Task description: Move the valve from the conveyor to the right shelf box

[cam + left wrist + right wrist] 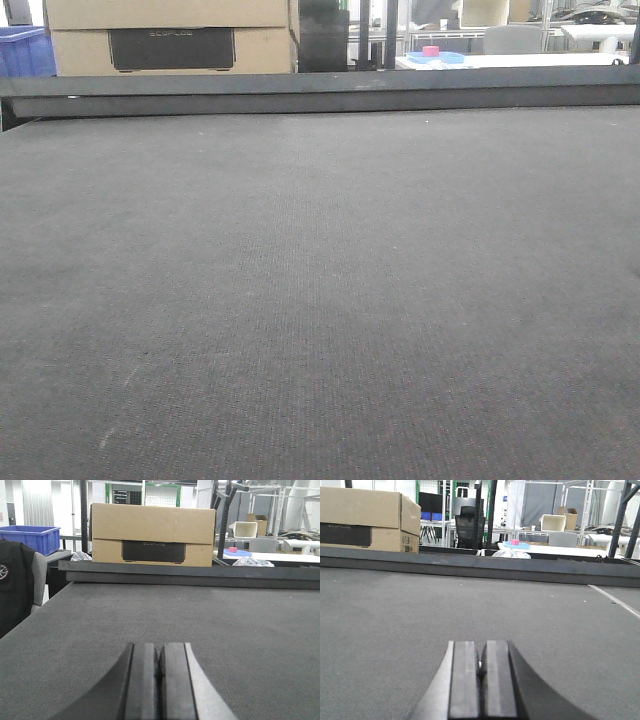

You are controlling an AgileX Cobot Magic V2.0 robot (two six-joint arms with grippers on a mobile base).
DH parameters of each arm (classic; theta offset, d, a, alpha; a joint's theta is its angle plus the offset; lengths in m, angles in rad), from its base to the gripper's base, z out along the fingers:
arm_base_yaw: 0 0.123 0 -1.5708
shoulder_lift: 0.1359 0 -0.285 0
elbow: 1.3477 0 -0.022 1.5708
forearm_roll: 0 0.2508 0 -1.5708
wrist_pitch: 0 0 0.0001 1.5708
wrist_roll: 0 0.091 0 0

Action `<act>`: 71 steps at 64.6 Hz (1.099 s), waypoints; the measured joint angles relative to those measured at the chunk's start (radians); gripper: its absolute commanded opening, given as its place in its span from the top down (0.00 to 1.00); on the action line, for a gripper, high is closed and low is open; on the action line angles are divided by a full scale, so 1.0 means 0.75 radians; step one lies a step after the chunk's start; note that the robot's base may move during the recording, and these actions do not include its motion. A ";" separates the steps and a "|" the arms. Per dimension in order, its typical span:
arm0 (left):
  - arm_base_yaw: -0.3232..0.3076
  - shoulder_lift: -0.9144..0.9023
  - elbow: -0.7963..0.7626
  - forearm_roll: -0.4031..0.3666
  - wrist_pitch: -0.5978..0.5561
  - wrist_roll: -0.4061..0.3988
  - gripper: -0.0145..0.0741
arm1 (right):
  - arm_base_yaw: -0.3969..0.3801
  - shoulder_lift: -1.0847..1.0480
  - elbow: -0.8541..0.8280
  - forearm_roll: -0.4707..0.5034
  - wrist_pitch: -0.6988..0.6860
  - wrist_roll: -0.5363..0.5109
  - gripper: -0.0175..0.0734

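the left gripper [159,655] and right gripper [481,655] hang low over the conveyor [320,300], each with jaws clenched flat together. a cardboard box [152,535] stands beyond the conveyor's far rail [320,92].

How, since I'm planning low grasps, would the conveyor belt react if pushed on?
The conveyor has a fine woven texture, so it probably grips rather than slips. It lies flat and unwrinkled up to the rail, so likely taut, yielding little.

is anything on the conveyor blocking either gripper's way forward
Nothing visible does. The conveyor lies bare ahead of the left gripper and the right gripper, both shut; no valve or shelf box is on it.
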 measured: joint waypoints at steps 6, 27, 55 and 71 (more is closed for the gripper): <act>0.000 0.000 0.000 0.000 0.000 0.000 0.96 | 0.000 0.000 0.000 0.000 0.000 0.000 0.99; 0.000 0.000 0.000 0.000 0.000 0.000 0.96 | 0.000 0.000 0.000 0.000 0.000 0.000 0.99; 0.000 0.000 0.000 0.000 0.000 0.000 0.96 | 0.000 0.000 0.000 0.000 0.000 0.000 0.99; 0.000 0.000 0.000 0.000 -0.007 0.000 0.96 | 0.000 -0.002 0.000 0.000 -0.047 0.000 0.99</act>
